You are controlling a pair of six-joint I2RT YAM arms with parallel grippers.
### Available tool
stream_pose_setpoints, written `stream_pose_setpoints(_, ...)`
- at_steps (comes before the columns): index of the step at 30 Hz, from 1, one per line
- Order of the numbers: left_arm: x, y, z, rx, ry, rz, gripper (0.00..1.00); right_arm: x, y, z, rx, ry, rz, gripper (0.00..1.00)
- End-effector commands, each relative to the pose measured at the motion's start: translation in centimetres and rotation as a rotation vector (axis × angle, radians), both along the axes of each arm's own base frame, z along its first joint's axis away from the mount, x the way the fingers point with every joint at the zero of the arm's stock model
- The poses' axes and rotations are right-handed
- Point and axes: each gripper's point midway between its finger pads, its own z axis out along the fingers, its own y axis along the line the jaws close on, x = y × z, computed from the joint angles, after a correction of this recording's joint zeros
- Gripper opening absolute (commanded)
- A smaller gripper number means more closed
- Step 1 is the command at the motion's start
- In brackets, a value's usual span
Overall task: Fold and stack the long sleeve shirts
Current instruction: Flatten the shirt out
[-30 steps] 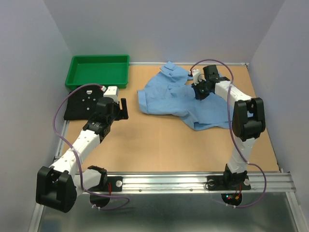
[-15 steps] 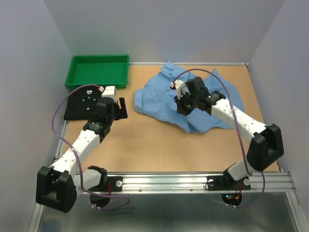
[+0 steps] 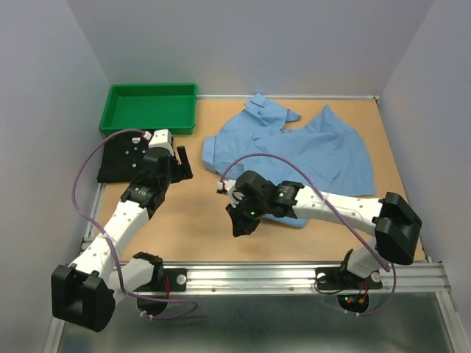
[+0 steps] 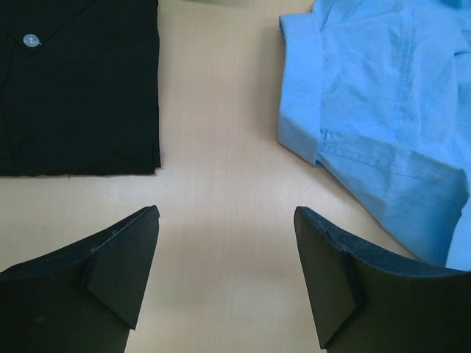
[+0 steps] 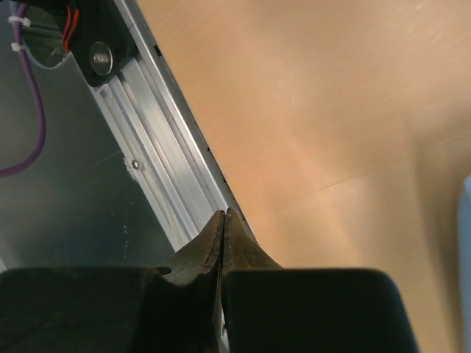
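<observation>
The light blue shirt (image 3: 316, 151) lies spread out, collar at the back, over the back right of the table; its near left part (image 4: 375, 110) shows in the left wrist view. The black shirt (image 3: 118, 158) lies folded at the left edge, a white button showing on its cloth (image 4: 81, 88). My left gripper (image 3: 184, 163) hovers open over bare table between the two shirts (image 4: 228, 272), holding nothing. My right gripper (image 3: 238, 231) is shut and empty, pointing down at the table in front of the blue shirt's near edge, tips together (image 5: 224, 213).
A green tray (image 3: 110, 110) stands at the back left, behind the black shirt. The metal rail (image 3: 294, 273) runs along the near edge, right below the right gripper (image 5: 158, 169). Grey walls close in the table on three sides.
The right arm swept from the blue shirt's back right to the near centre of the table, and the shirt now lies flatter and wider. The left gripper barely moved.
</observation>
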Motion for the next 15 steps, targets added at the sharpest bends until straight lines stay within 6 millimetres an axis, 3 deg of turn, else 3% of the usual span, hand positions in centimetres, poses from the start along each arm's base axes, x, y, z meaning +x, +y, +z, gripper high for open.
stream_pose_setpoints(1, -0.5, 0.5, 4.2, -0.073, -0.053, 0.068, 0.85, -1.2, 2.4, -0.5, 0.033, 0.062, -0.043, 0.01)
stream_pose_setpoints(5, -1.6, 0.9, 4.6, -0.103, -0.058, 0.091, 0.85, -3.7, 4.0, 0.1, 0.047, 0.042, 0.031, 0.01)
stream_pose_setpoints(6, -2.7, -0.4, 4.8, -0.209, -0.048, 0.066, 0.88, 0.3, 1.8, 2.3, 0.047, -0.139, -0.184, 0.24)
stream_pose_setpoints(7, -2.7, -0.5, 4.7, -0.224, -0.043, 0.074, 0.88, 1.3, 1.5, 2.2, 0.032, -0.179, -0.23, 0.24)
stream_pose_setpoints(8, -3.0, -1.3, 4.8, -0.263, -0.038, 0.041, 0.89, 2.2, 0.6, 2.7, 0.031, -0.206, -0.271, 0.42)
stream_pose_setpoints(11, -3.0, -2.7, 4.7, -0.323, -0.025, 0.0, 0.96, 7.6, -3.6, 5.8, 0.049, -0.26, -0.485, 0.65)
stream_pose_setpoints(15, -2.3, -2.9, 4.2, -0.304, 0.008, -0.001, 0.97, 11.9, -6.1, 7.0, 0.013, -0.358, -0.616, 0.81)
